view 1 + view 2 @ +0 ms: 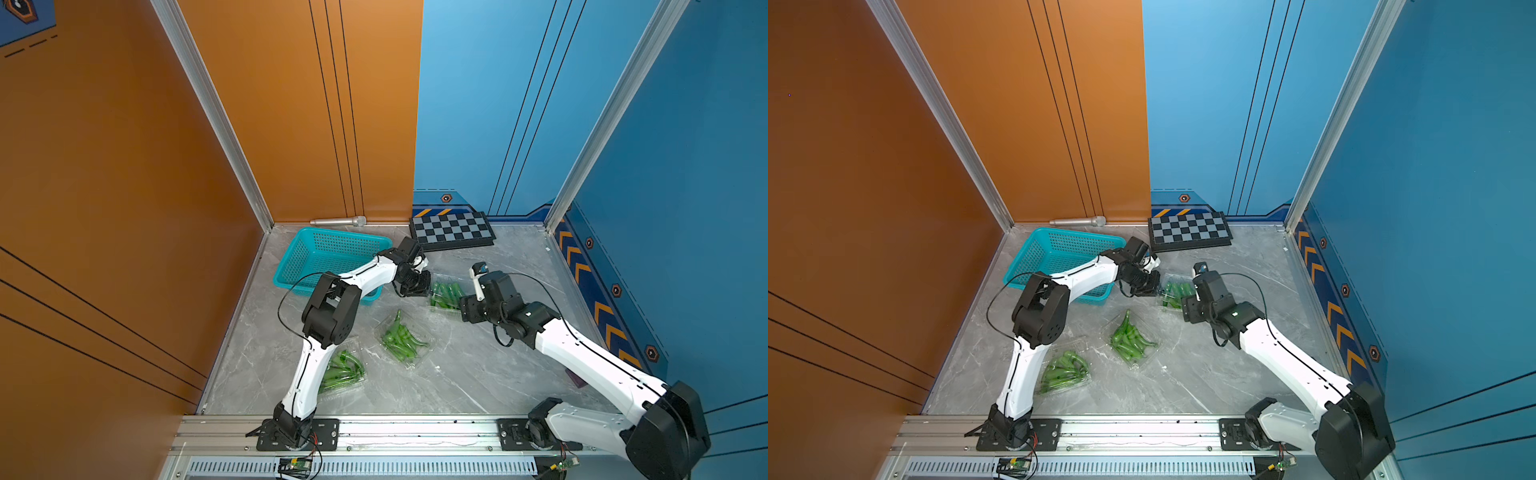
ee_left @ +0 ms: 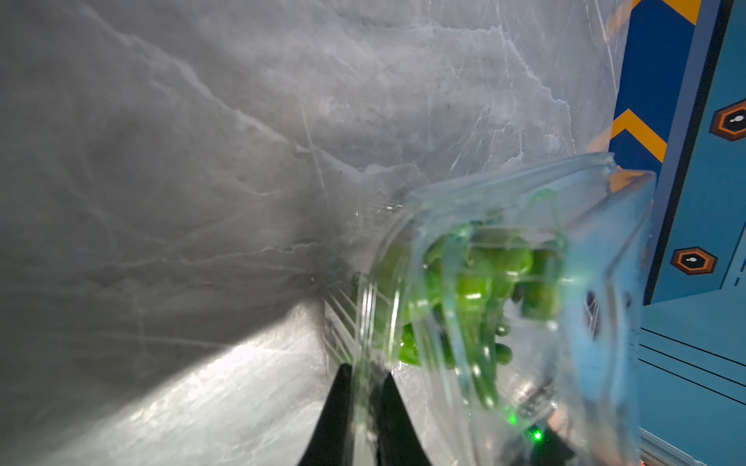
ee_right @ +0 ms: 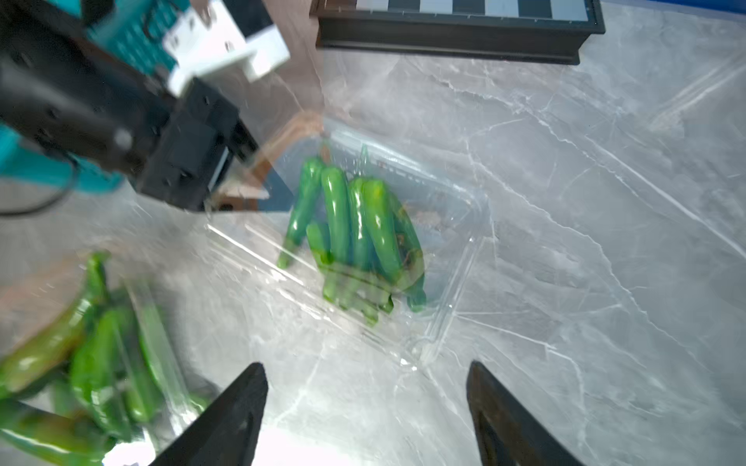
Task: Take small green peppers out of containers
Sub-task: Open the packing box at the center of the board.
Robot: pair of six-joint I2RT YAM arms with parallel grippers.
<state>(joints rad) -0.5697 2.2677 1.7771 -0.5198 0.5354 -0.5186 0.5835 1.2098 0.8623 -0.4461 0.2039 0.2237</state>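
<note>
While my left claw (image 2: 365, 373) pinches the far clamshell's (image 3: 464, 242) thin plastic edge and my right claw (image 3: 367, 365) hangs spread beside it, zero green peppers (image 3: 355, 226) are out: middle clamshell (image 1: 405, 336) and near clamshell (image 1: 345, 370) loaded too. Teal basket (image 1: 328, 249) shows none.

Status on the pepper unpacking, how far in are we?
Done: nothing; every small green pepper in view sits in one of the three containers.
In hand: left gripper is shut on the far container at its clear edge; right gripper is open, short of it.
Left: empty it, then the middle container and the near container.
</note>
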